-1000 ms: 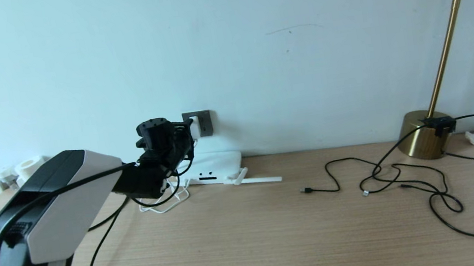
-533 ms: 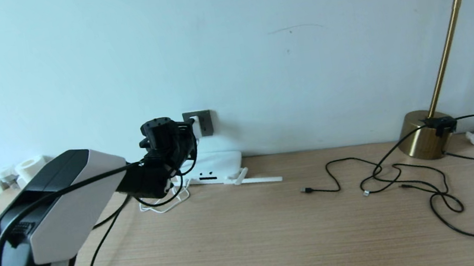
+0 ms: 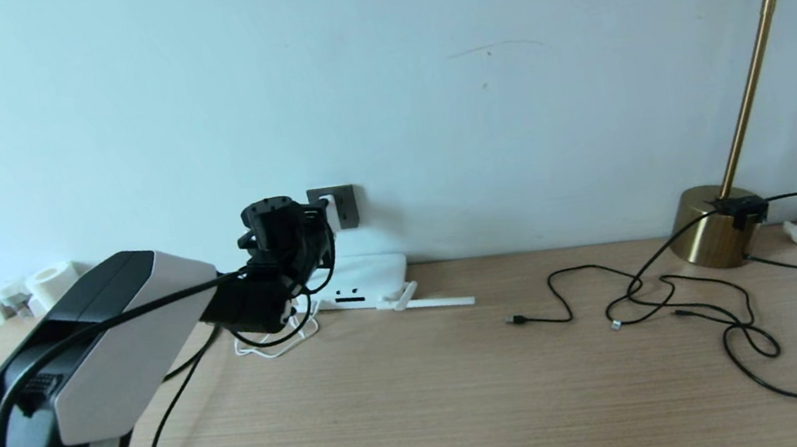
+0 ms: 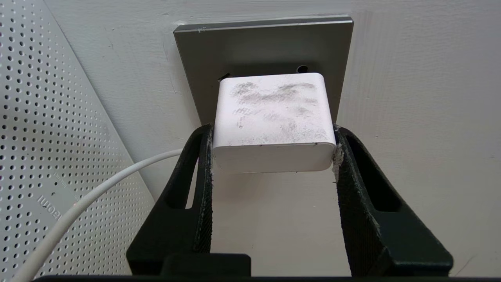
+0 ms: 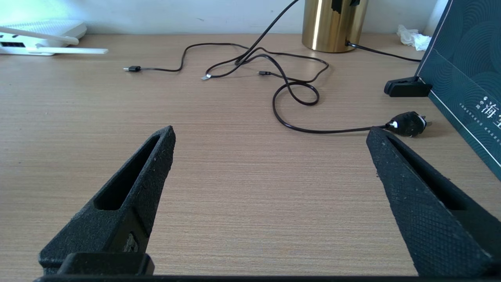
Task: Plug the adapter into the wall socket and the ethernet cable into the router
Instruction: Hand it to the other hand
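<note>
1. The left arm, a white-and-black shell, reaches forward and up toward the wall.
2. The black left gripper (image 4: 274, 147) clamps both fingers (image 4: 201, 164) on something at the wall.
3. The black right gripper (image 5: 270, 135) hangs low with fingers spread wide, holding nothing.

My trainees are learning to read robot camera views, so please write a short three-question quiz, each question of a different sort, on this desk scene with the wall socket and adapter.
1. True or false: the left gripper is shut on the small white cube-shaped adapter at the dark grey square wall socket.
2. Which state fits the right gripper? A) shut on a cable B) open over the bare wooden desk C) holding the lamp
3. Fill in: the flat white router with stick antennas lies on the desk just below the ____.

Key: 1 true; 2 B; 3 wall socket.
</note>
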Motion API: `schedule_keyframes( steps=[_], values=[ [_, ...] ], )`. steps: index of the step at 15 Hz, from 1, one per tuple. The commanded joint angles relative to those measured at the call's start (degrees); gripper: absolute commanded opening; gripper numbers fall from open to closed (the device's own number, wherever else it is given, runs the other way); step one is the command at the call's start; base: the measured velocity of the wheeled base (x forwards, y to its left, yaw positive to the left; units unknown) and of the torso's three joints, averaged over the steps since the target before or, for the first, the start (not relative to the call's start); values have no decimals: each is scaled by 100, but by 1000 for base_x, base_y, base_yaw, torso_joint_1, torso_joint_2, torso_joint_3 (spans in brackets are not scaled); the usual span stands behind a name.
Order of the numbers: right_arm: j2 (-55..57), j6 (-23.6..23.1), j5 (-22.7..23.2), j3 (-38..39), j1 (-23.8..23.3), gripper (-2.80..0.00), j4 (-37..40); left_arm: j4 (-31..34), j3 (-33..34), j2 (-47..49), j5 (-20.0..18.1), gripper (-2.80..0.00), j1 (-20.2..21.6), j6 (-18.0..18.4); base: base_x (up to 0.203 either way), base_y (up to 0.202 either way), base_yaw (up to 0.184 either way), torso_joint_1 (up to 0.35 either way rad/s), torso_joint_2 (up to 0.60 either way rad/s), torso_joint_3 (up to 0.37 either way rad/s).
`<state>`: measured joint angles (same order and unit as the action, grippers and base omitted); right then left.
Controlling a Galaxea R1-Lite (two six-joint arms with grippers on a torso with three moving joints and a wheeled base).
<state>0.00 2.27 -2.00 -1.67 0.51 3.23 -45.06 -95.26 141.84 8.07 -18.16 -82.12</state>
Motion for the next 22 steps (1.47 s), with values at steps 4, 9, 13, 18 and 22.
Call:
schedule_keyframes(
  steps=[4, 9, 13, 18, 22],
  values=[
    [0, 2, -2, 0, 2, 0, 2, -30, 25, -51, 26, -280, -29, -127, 0, 0, 0, 0, 0, 0],
    [0, 2, -2, 3, 2, 0, 2, -18, 25, -133, 37, -280, -81, -164, 0, 0, 0, 0, 0, 0],
    [0, 2, -2, 2, 2, 0, 2, 85, 7, -192, 46, -280, -144, -173, 0, 0, 0, 0, 0, 0],
    [0, 2, -2, 3, 2, 0, -4, 94, 7, -183, 46, -280, -144, -173, 0, 0, 0, 0, 0, 0],
    [0, 2, -2, 0, 2, 0, 2, 94, 12, -200, 46, -280, -144, -164, 0, 0, 0, 0, 0, 0]
  ],
)
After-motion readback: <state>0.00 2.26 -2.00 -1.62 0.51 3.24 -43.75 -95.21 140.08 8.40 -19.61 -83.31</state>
